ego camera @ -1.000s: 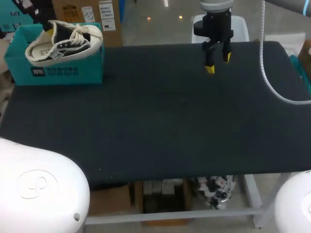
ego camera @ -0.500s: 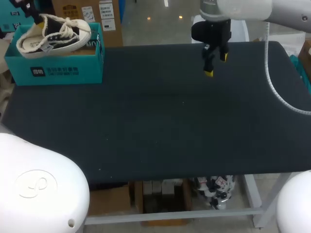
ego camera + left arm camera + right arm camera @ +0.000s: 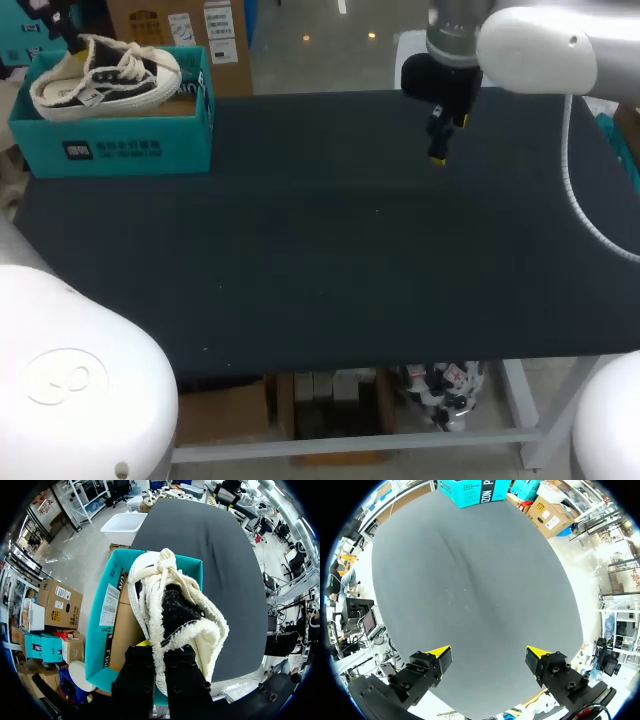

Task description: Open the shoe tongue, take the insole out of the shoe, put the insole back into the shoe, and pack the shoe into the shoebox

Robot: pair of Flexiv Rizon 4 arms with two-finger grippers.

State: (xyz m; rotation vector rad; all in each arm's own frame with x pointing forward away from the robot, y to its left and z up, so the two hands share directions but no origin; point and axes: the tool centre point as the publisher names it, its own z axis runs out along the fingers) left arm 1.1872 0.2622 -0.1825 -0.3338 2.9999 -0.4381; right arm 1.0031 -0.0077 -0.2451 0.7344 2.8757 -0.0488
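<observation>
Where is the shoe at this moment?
In the head view the shoe is at the far left corner of the table, in the open top of the teal shoebox, its collar held by the left gripper.

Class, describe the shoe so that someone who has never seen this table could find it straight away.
Start at the black table and go to its far left corner, where a teal shoebox stands. The shoe is at its open top: black with cream sole and laces, unlike the plain teal box.
</observation>
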